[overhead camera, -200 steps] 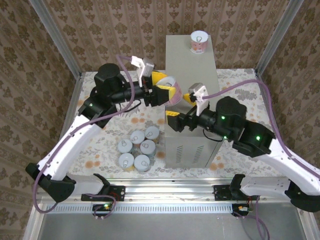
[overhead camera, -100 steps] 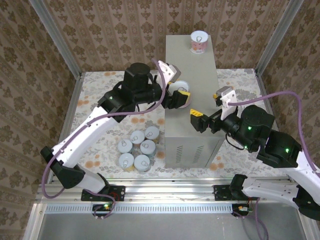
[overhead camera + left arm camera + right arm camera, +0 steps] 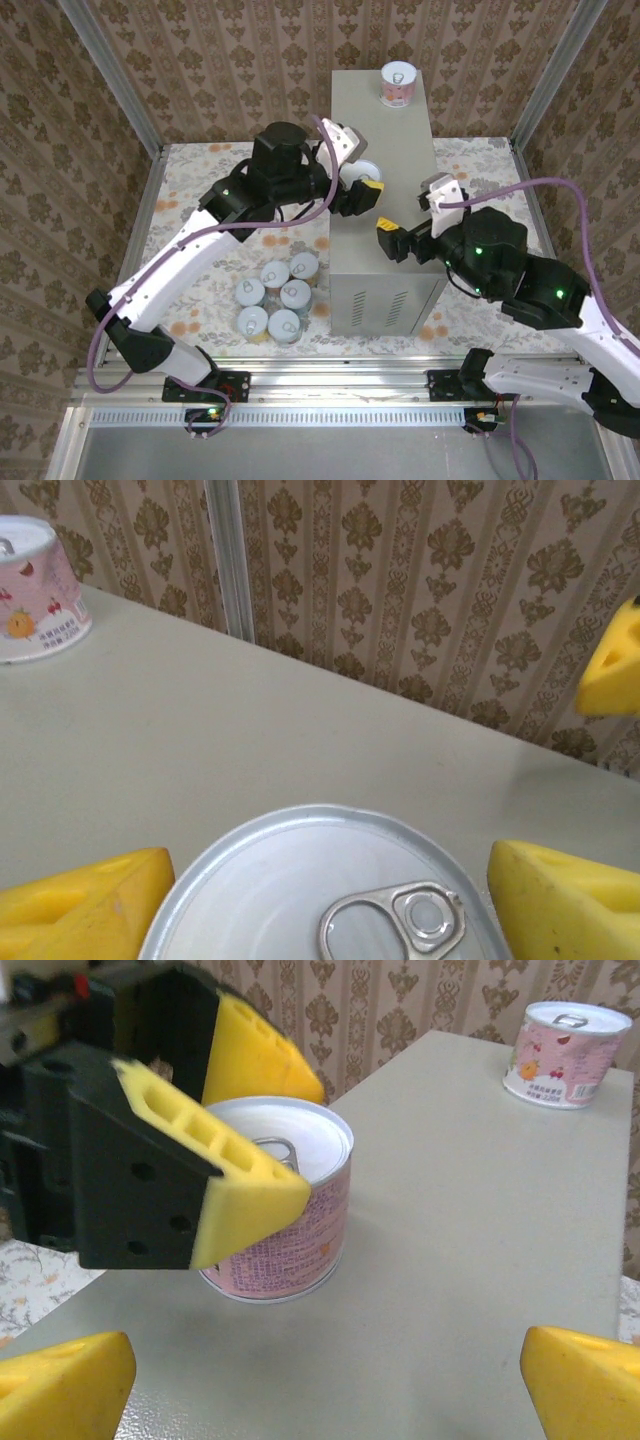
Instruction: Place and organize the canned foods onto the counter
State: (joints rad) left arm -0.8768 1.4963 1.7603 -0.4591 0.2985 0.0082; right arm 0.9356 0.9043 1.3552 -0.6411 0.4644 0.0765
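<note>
The grey bench [image 3: 400, 150], a tall metal box with a flat matt top and vent slots [image 3: 385, 300] on its 6 o'clock face, stands on a floral-patterned surface [image 3: 465, 155], right of centre in the top view. Brown damask wallpaper [image 3: 200, 60] closes in the cell, with aluminium posts [image 3: 110, 75] at the far corners and a rail [image 3: 330, 375] along the 6 o'clock edge.

One pink can [image 3: 398, 84] stands upright at the 12 o'clock end of the bench top. A second pink can [image 3: 285, 1225] is upright near the top's 9 o'clock edge, between the left fingers [image 3: 85, 900]. They flank it closely, but I cannot tell whether they press on it or stand just free.

The right fingers [image 3: 580, 1380] are spread wide with nothing between them, over the bench top at 5 o'clock from that can. Six cans [image 3: 275, 298] cluster lids-up on the floral surface, at 8 o'clock from the bench.
</note>
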